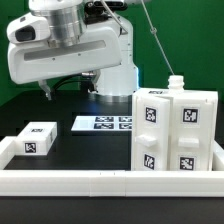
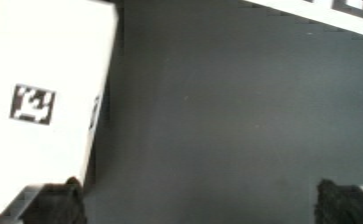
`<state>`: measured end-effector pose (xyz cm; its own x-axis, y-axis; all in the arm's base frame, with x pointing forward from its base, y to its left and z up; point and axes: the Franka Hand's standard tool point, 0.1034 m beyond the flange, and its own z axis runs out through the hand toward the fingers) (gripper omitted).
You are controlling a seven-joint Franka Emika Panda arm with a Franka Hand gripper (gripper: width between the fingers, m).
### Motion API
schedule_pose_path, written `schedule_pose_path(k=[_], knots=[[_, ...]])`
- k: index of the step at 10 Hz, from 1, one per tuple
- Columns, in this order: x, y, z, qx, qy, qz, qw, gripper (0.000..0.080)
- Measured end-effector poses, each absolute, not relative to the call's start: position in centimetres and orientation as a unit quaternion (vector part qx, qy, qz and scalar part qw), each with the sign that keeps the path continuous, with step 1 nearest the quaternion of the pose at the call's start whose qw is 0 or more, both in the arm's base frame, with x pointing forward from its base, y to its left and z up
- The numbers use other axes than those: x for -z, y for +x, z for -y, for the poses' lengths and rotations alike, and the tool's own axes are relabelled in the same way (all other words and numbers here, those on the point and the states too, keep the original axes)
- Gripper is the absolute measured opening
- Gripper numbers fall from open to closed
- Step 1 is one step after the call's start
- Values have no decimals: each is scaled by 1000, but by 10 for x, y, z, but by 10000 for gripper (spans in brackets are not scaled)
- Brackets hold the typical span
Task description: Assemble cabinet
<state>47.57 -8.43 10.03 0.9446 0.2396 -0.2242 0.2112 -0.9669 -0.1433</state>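
Note:
The cabinet (image 1: pixel 175 130) is a tall white boxy body with black-and-white tags on its faces, standing upright at the exterior view's right. My gripper (image 1: pixel 68 88) hangs from the big white arm high over the table at the upper left, well apart from the cabinet. In the wrist view my gripper (image 2: pixel 203 205) is open, with only dark table between its two dark fingertips (image 2: pixel 57 205). A broad white surface with one tag (image 2: pixel 45 100) lies just beside one fingertip; I cannot tell which part it is.
A small white tagged block (image 1: pixel 38 138) lies at the exterior view's left. The marker board (image 1: pixel 105 123) lies flat behind it, and its edge (image 2: pixel 338 8) shows in the wrist view. A long low white rail (image 1: pixel 110 181) runs along the front. The table is black.

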Motion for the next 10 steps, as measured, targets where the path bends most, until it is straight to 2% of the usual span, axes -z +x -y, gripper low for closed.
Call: schedule_pose_path(k=[3, 6, 7, 10], knots=[[-98, 475, 85, -122, -984, 119, 59, 648], [-67, 479, 145, -99, -989, 98, 38, 648], [-62, 477, 158, -97, -986, 131, 40, 648], [-62, 477, 155, -98, -986, 128, 40, 648]])
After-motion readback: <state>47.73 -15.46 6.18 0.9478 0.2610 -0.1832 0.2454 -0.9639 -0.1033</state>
